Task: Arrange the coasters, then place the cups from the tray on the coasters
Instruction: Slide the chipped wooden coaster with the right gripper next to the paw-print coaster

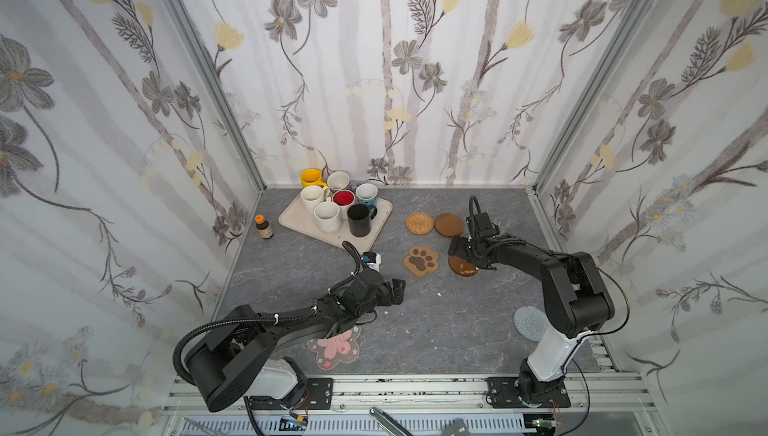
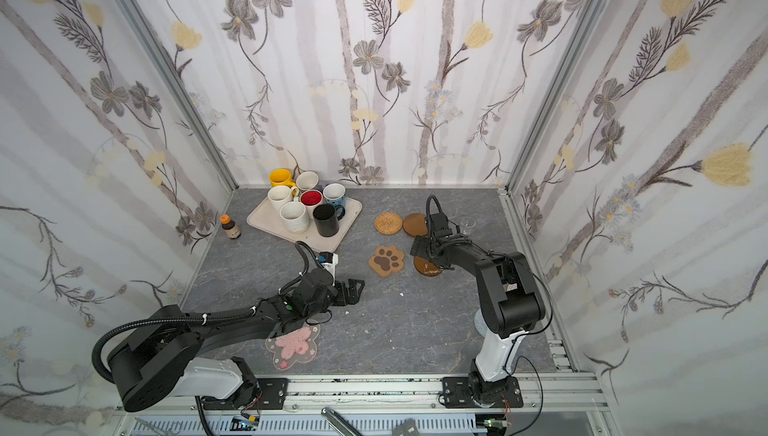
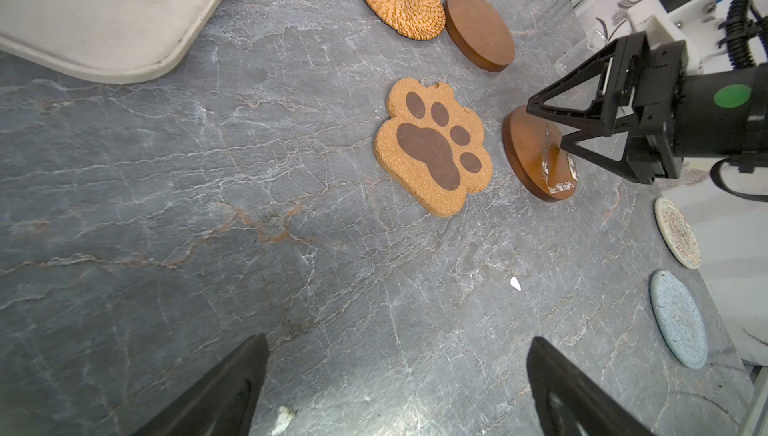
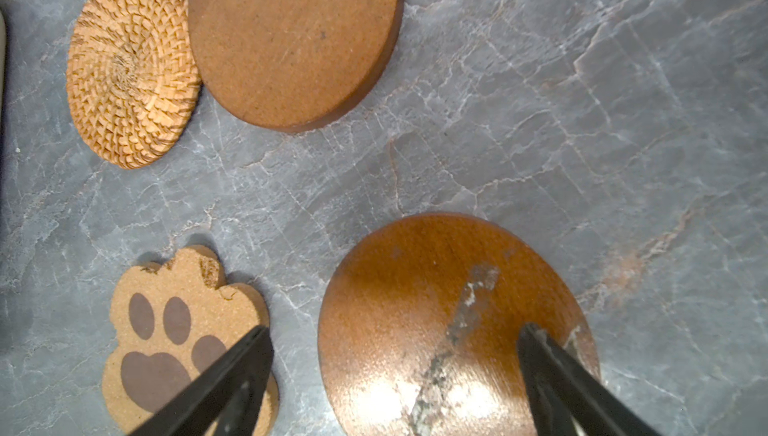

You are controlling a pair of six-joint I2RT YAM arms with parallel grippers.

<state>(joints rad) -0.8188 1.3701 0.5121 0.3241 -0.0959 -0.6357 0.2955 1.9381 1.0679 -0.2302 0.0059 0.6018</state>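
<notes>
Raise right gripper (image 4: 395, 330), spread wide and empty, straight off near wooden coaster (image 4: 395, 280); avoid nudging paw-print coaster (image 4: 166, 330) at left. Hold left gripper (image 3: 399, 340), equally wide and empty, back.

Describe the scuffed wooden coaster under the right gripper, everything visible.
The scuffed coaster is a thick round brown disc, wood by its look, glossy on top with a whitish scraped streak across it. It lies flat on the grey table, beside the paw coaster with a gap between. The open right gripper hangs over it; contact cannot be told.
</notes>
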